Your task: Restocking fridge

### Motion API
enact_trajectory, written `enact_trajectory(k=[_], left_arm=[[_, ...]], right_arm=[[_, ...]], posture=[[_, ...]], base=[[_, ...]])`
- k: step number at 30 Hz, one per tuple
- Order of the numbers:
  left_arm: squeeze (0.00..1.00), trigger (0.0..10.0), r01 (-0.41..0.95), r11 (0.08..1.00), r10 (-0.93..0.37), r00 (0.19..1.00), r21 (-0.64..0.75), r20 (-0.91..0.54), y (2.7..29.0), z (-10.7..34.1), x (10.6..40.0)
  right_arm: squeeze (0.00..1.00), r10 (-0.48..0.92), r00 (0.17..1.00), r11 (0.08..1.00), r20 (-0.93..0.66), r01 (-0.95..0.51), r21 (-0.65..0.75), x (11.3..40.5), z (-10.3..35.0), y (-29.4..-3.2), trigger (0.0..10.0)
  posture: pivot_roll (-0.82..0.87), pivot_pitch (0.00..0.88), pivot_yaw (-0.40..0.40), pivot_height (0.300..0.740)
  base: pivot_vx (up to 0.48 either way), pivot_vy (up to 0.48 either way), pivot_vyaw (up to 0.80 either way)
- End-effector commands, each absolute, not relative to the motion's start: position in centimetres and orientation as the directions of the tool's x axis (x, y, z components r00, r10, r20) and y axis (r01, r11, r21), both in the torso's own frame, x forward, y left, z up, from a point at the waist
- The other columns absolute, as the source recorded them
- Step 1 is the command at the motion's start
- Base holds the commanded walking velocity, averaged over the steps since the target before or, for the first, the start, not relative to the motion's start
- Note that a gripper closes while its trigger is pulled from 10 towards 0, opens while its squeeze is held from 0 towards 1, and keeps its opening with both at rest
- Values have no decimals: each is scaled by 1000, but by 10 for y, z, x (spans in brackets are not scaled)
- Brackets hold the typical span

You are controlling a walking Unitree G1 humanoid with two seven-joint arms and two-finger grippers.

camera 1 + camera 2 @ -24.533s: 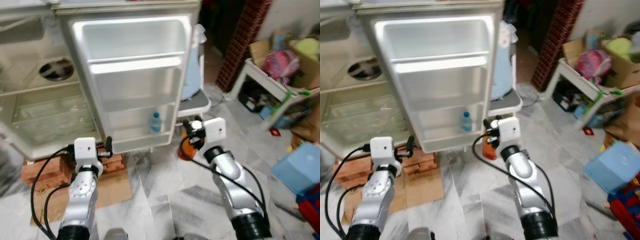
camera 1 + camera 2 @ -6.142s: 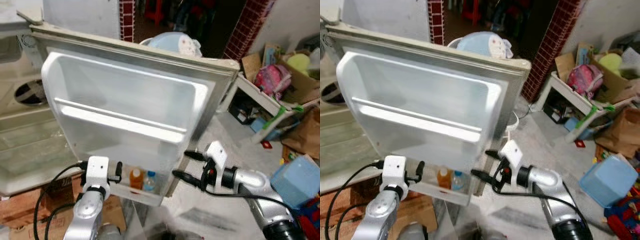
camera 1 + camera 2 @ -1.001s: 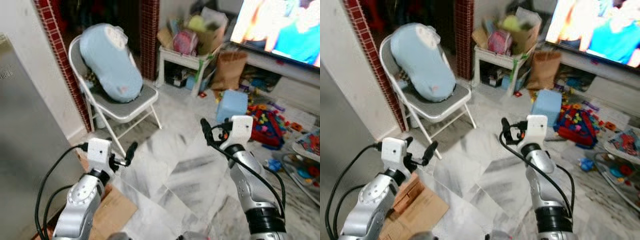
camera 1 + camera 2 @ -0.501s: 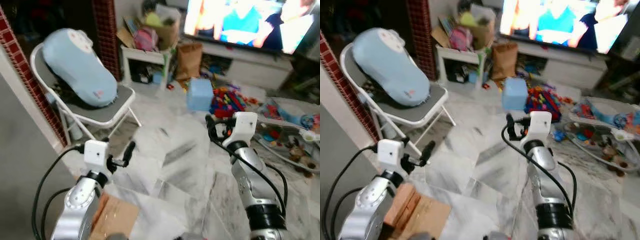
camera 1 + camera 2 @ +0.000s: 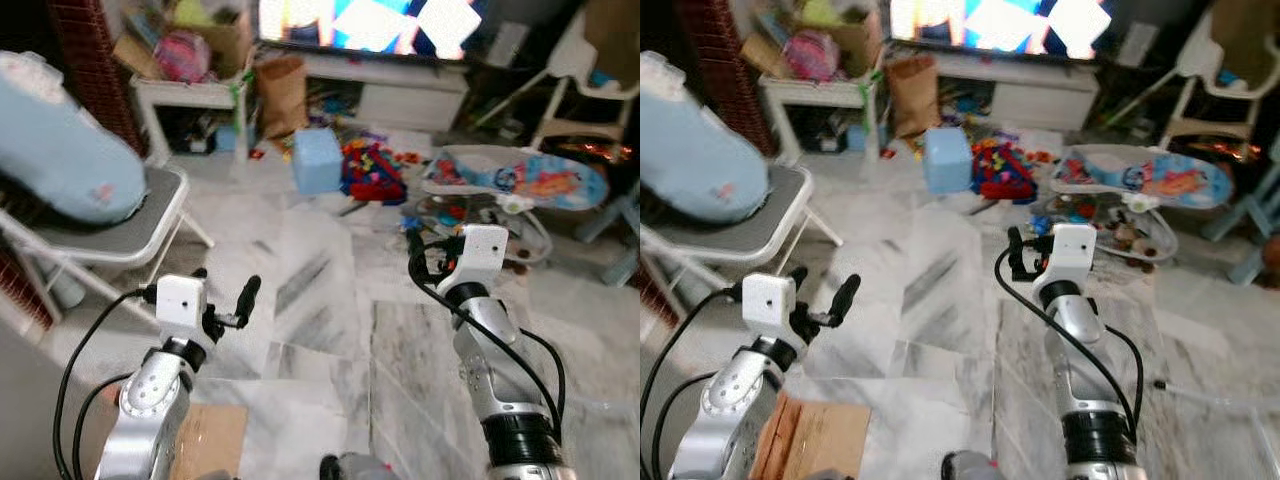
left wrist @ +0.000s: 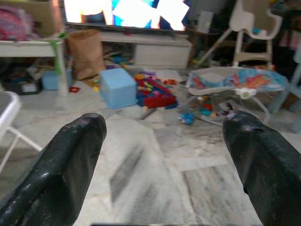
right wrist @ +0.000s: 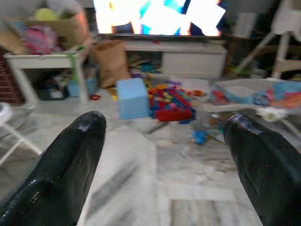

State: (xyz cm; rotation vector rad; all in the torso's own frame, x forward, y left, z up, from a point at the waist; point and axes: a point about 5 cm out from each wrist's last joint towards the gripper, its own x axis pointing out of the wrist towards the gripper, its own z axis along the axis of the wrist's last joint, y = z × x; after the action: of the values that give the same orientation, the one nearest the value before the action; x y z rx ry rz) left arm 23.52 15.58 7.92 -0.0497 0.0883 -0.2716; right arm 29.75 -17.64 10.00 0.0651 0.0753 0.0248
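I face a living room with a marble floor (image 5: 320,300). My left gripper (image 5: 225,284) is held out low on the left, open, with nothing between its fingers (image 6: 75,155). At about the same height on the right, my right gripper (image 5: 420,250) is also open and empty, as its wide-spread fingers (image 7: 70,160) show in the right wrist view. Both grippers point across the floor toward a pile of toys (image 5: 372,170).
A folding chair (image 5: 120,235) with a light blue cushion (image 5: 55,165) stands at the left. Ahead are a blue box (image 5: 317,160), a brown paper bag (image 5: 283,90), a white low table (image 5: 190,95), a lit TV (image 5: 370,22) and a baby bouncer (image 5: 510,180). Cardboard (image 5: 215,440) lies by my feet.
The whole view has swung to the right: the chair slid to the left edge, and the TV stand and the baby bouncer came in. Both arms keep the same pose, open.
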Motion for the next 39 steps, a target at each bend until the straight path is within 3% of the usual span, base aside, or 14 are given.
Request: enact_trajectory(k=[1,15,27,39], left_arm=[[0,10000,281,959,-283,956,-41,-73,155,80,237],[0,10000,296,955,-298,952,-27,-69,155,83,240],[0,10000,355,935,-355,928,-18,-112,160,82,239],[0,10000,362,932,-360,926,-4,-111,163,86,245]], right_arm=[[0,18,999,998,-50,-15,62,299,106,-177,10000],[0,9,999,998,-46,-6,64,300,106,-175,10000],[0,-61,998,995,-25,63,74,287,106,-175,10000],[0,-63,998,994,-29,65,84,286,103,-169,10000]], posture=[[14,25,-53,740],[12,31,-44,740],[-11,119,61,740],[1,114,72,740]], base=[[0,0,-800],[159,0,-800],[291,0,-800],[89,0,-800]])
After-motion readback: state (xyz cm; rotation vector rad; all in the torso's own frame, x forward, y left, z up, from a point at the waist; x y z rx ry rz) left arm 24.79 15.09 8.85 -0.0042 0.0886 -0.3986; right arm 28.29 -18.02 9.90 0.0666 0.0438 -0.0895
